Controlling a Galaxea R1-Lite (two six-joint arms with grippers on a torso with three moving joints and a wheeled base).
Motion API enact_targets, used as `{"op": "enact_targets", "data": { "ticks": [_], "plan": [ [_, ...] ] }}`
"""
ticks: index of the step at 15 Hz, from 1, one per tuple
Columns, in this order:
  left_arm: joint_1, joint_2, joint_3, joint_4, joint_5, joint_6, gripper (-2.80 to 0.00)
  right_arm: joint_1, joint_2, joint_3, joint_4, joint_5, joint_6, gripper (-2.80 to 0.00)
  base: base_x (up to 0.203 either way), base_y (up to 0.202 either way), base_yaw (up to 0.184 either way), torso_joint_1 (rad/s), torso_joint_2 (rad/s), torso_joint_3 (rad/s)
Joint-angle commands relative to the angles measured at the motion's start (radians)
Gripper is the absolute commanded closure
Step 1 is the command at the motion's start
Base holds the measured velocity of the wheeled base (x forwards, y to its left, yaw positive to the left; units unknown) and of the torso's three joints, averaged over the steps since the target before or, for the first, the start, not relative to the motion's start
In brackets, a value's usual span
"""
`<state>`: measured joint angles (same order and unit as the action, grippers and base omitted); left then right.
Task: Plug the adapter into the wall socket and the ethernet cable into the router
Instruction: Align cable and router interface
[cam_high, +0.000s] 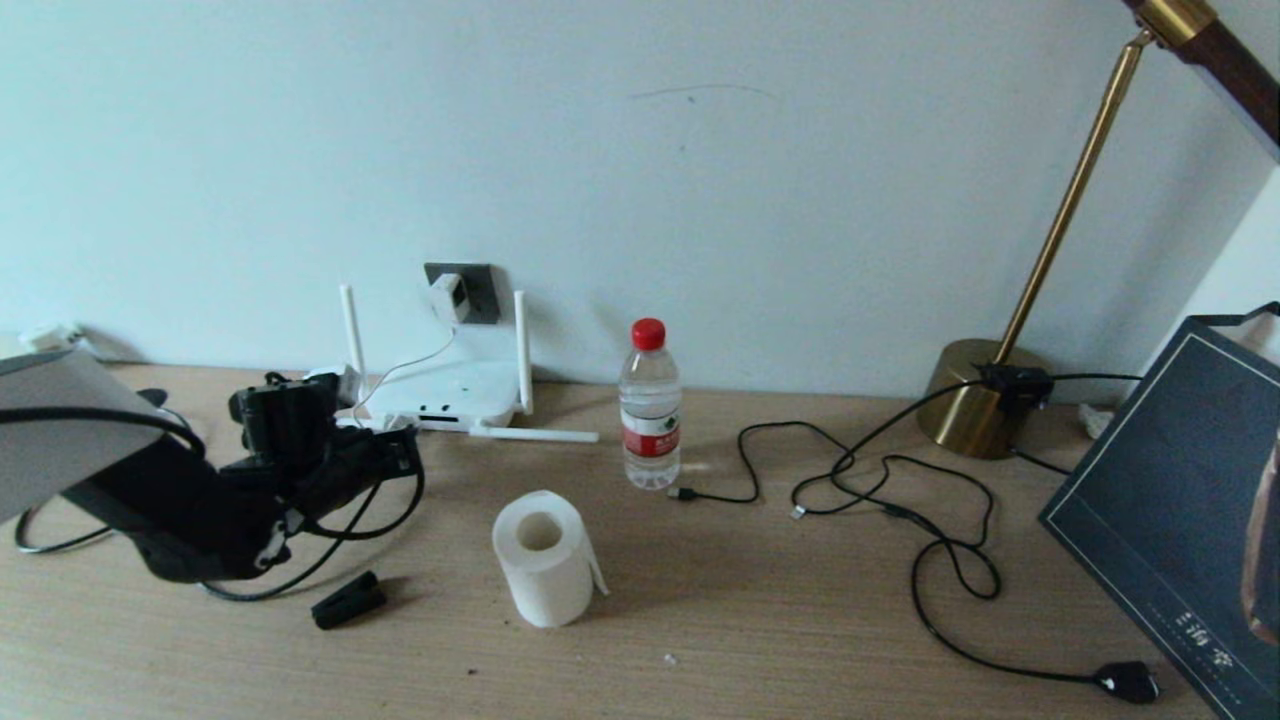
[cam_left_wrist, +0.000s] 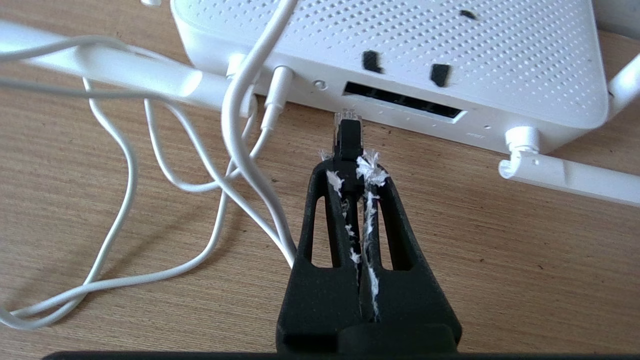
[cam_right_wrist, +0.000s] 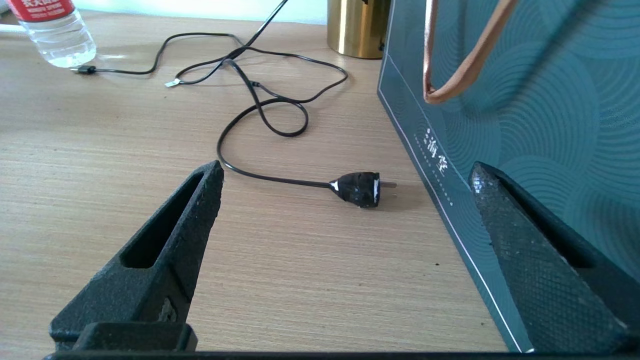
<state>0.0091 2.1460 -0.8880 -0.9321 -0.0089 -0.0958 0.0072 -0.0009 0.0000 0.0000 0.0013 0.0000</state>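
Left gripper is clamped on the ethernet cable's plug, pointing lengthwise just short of the router's port strip, near its left end.

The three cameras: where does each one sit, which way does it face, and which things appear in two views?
Head view: high, facing down at the desk and wall; shows the left arm by the router.
Left wrist view: behind the left gripper, shut on the ethernet cable, facing the router's ports.
Right wrist view: behind the open right gripper, facing the desk.
Shared: water bottle, head and right wrist views.
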Motion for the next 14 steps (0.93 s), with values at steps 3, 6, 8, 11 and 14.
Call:
{"op": "enact_targets", "data": {
  "ticks": [3, 6, 8, 11, 14],
  "plan": [
    [-0.001, -0.003, -0.002, -0.007, 0.0, 0.023, 0.0, 0.0, 0.001, 0.0, 0.0, 0.0, 0.0, -2.8, 0.0, 0.0, 0.0, 0.0, 0.0, 0.0],
    [0.0, -0.003, 0.001, -0.007, 0.001, 0.026, 0.0, 0.0, 0.001, 0.0, 0.0, 0.0, 0.0, -2.8, 0.0, 0.0, 0.0, 0.0, 0.0, 0.0],
    [0.0, 0.0, 0.0, -0.008, 0.0, 0.027, 0.0, 0.0, 0.002, 0.0, 0.0, 0.0, 0.0, -2.8, 0.0, 0.0, 0.0, 0.0, 0.0, 0.0],
    [0.0, 0.006, -0.006, -0.007, -0.003, 0.027, 0.0, 0.0, 0.001, 0.0, 0.0, 0.0, -0.001, -2.8, 0.0, 0.0, 0.0, 0.0, 0.0, 0.0],
    [-0.001, 0.017, -0.02, -0.005, -0.005, 0.028, 0.0, 0.0, 0.001, 0.0, 0.0, 0.0, 0.0, -2.8, 0.0, 0.0, 0.0, 0.0, 0.0, 0.0]
  ]
}}
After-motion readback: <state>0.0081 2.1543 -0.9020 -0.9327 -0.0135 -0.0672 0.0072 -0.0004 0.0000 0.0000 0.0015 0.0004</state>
